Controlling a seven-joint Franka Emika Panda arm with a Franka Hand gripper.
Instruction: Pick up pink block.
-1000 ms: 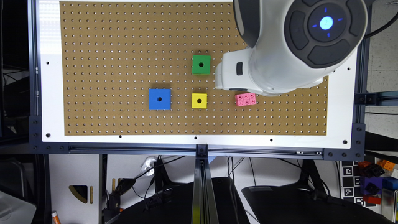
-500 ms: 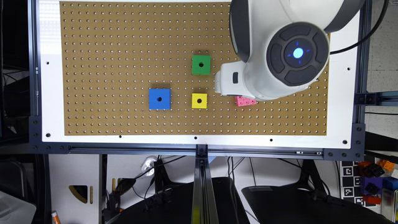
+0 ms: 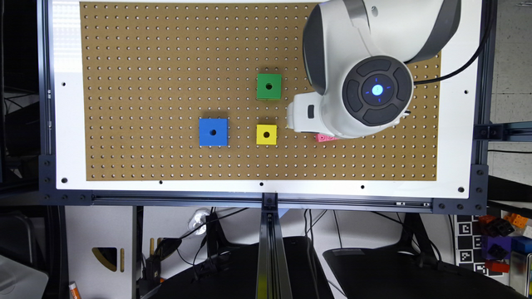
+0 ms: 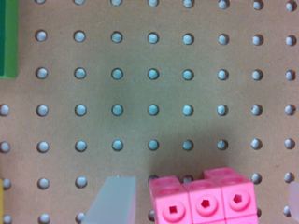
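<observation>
The pink block [image 3: 326, 138] lies on the brown pegboard [image 3: 166, 62], to the exterior view's right of the yellow cube [image 3: 266, 134]. Most of it is hidden under the white arm. My gripper [image 3: 301, 118] hangs directly over it. In the wrist view the pink block [image 4: 203, 200] shows its studded top, with one translucent finger [image 4: 112, 200] close beside it and the other finger [image 4: 294, 196] at the picture's edge. The gripper [image 4: 205, 184] is open and straddles the block, with a gap on each side.
A green cube [image 3: 269, 86] and a blue cube [image 3: 213, 132] sit on the pegboard at the exterior view's left of the arm. The green cube's edge [image 4: 8, 37] also shows in the wrist view. A white border and a metal frame [image 3: 266, 199] surround the board.
The arm has moved over the pink block and come lower, so it now covers most of the block in the exterior view. The cubes have not moved.
</observation>
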